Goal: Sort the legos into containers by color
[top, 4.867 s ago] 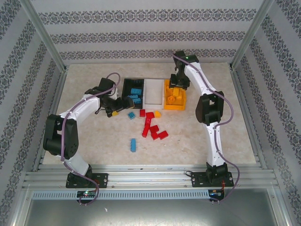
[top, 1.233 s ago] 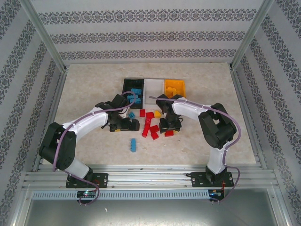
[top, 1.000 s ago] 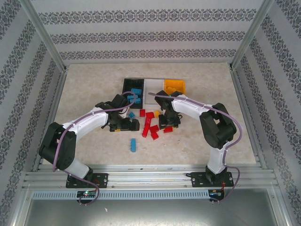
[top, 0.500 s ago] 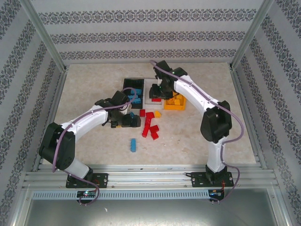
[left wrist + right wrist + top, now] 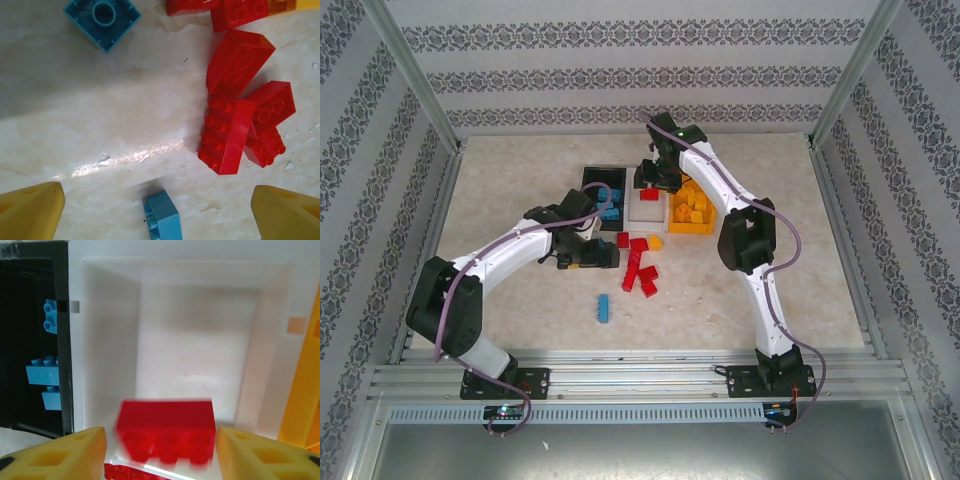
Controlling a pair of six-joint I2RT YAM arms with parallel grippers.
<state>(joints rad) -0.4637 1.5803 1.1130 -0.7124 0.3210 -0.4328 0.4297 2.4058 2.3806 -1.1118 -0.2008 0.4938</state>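
Change since 1.2 s ago: the right arm has left the red pile (image 5: 640, 272) at frame centre and now reaches over the white bin (image 5: 647, 210). The pile is one brick short on its right side. The left arm has hardly shifted.
Right gripper (image 5: 161, 452): fingers spread, nothing clamped. A blurred red brick (image 5: 166, 435) sits between them, over the white bin. I cannot tell if it touches either finger.
Left gripper (image 5: 157, 200): fingers wide apart and empty, low over the table (image 5: 100, 115). A light blue brick (image 5: 162, 220) lies between them at the bottom edge.
Red pile, left wrist view: right of centre, bricks touching.
Black bin (image 5: 63, 365): left of the white bin, with light blue bricks inside.
Orange-yellow bin (image 5: 692, 228): right of the white bin, with orange-yellow bricks inside.
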